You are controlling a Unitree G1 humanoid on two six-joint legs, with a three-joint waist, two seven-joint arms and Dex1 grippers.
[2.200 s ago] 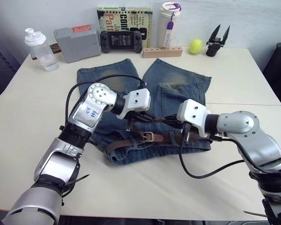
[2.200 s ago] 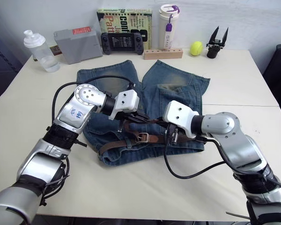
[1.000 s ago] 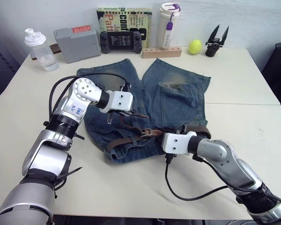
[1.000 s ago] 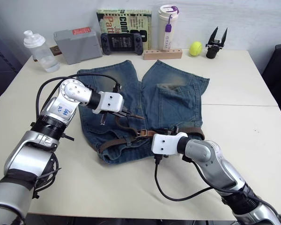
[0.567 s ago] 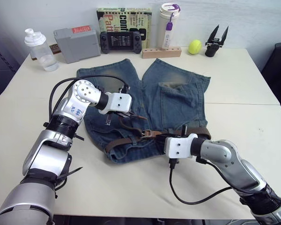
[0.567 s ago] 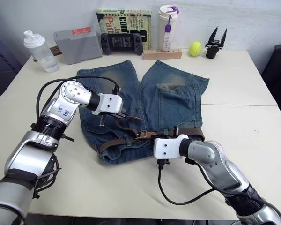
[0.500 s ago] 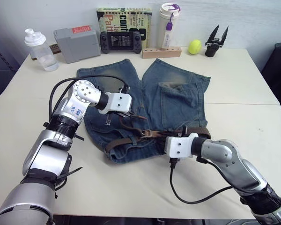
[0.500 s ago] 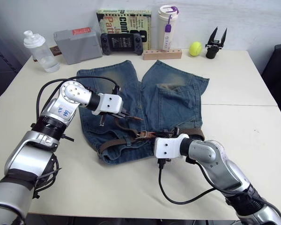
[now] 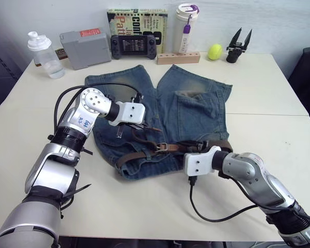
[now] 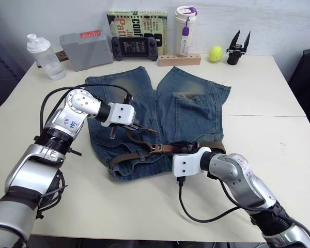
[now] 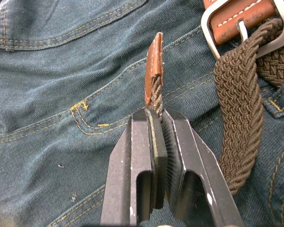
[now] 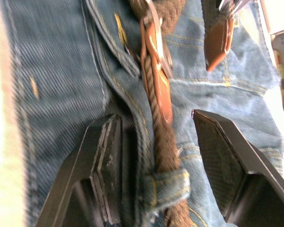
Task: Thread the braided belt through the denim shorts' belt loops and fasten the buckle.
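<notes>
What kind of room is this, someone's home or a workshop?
Probably a robot test lab rather than a home: a plain cream table against a bare wall, a spare black two-fingered gripper standing on it, and unrelated props like a yellow tennis ball.

A robotics lab test bench.
A pale table (image 9: 258, 98) stands against a white wall; along its far edge sit a spare gripper (image 9: 239, 44), a tennis ball (image 9: 215, 51), a game console (image 9: 134, 45) and a grey case (image 9: 84, 47).

The arms were silver-grey metal with black joints, white wrist housings and looping black cables. Blue handwriting marked the left forearm. Each end effector (image 11: 156, 137) had black fingers.
</notes>
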